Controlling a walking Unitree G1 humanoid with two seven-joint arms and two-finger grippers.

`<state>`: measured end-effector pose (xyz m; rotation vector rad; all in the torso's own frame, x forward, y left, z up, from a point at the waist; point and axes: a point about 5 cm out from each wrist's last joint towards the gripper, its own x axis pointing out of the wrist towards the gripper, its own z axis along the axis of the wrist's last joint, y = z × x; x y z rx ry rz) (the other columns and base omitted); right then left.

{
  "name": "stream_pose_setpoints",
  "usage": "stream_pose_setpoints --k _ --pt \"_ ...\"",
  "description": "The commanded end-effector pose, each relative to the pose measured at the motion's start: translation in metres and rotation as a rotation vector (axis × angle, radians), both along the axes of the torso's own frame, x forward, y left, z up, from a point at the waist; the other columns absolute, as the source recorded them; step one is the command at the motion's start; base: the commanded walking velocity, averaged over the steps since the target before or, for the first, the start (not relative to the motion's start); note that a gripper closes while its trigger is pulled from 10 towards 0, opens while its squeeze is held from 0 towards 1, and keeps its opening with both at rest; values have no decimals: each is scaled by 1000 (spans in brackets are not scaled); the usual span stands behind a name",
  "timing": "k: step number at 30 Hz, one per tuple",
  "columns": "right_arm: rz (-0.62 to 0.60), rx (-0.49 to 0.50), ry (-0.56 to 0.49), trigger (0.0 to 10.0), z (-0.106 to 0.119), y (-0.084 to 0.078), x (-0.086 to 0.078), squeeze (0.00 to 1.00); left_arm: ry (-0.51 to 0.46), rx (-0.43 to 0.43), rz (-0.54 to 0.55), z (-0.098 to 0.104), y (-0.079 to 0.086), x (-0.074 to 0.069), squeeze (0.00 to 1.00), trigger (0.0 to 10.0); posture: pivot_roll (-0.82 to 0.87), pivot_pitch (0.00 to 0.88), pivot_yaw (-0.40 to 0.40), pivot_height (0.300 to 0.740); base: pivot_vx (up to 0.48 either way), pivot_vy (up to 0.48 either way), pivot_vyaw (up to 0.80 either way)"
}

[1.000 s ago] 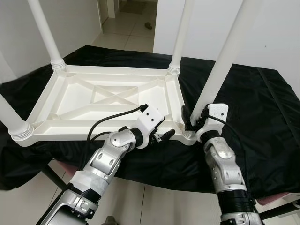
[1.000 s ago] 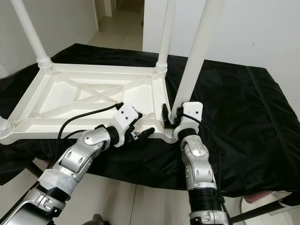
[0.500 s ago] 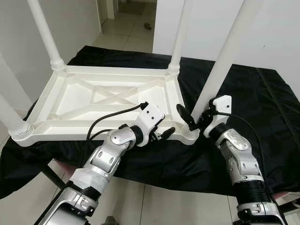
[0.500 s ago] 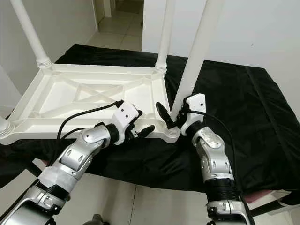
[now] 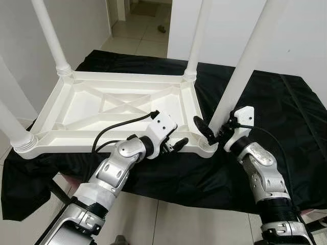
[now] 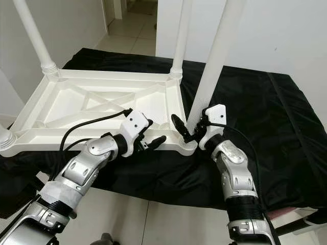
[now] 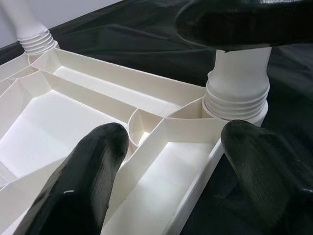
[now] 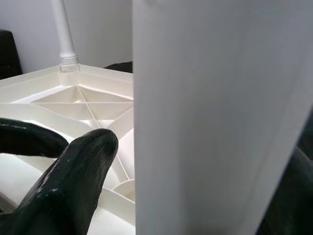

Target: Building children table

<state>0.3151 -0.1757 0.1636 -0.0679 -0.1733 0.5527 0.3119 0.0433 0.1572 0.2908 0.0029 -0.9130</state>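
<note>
Since half a second ago little has shifted: the right gripper [image 5: 213, 133] has moved a touch at the near-right leg [image 5: 241, 76], and the left one has barely changed.

The white children's table [image 5: 120, 104] lies upside down on a table draped in black cloth [image 5: 271, 102], its ribbed underside up and its legs standing upward at the corners. On the left, the left gripper [image 5: 176, 146] sits at the near rim beside the near-right corner socket [image 7: 237, 95], fingers [image 7: 88, 166] spread wide over the rim wall, closed on nothing. To the right, the right gripper straddles the base of the near-right leg, just above the threaded collar, fingers [image 8: 73, 171] apart on either side; whether the far one touches the leg is hard to tell from the wrist view.

The step in hand looks like seating this leg in its socket. To do it well, the left gripper should press the frame down so that it cannot spin, while the right closes squarely on the leg low down and turns it about its own axis, keeping it upright so the threads do not cross.
</note>
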Motion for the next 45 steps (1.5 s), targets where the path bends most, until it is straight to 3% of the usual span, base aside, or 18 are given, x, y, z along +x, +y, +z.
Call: stream_pose_setpoints --k 1,16,24,32,45 --pt "0 3 13 10000 -5 -3 -2 0 7 13 -22 -2 0 -1 0 10000 52 0 -7 740 0 0 0" --pt "50 -26 82 10000 -26 2 1 0 -2 13 -27 0 -4 1 0 10000 54 0 -17 740 0 0 0" --pt "-12 -45 72 10000 -16 -18 1 0 -44 -27 -12 13 -11 3 0 10000 8 11 -83 740 0 0 0" --pt "-60 -38 87 10000 -17 -24 -13 0 -30 -14 -37 10 -7 1 0 10000 -62 0 -36 740 0 0 0" --pt "-69 -74 105 10000 -14 -29 -14 0 -49 5 -37 13 -6 7 0 10000 -71 0 -45 740 0 0 0"
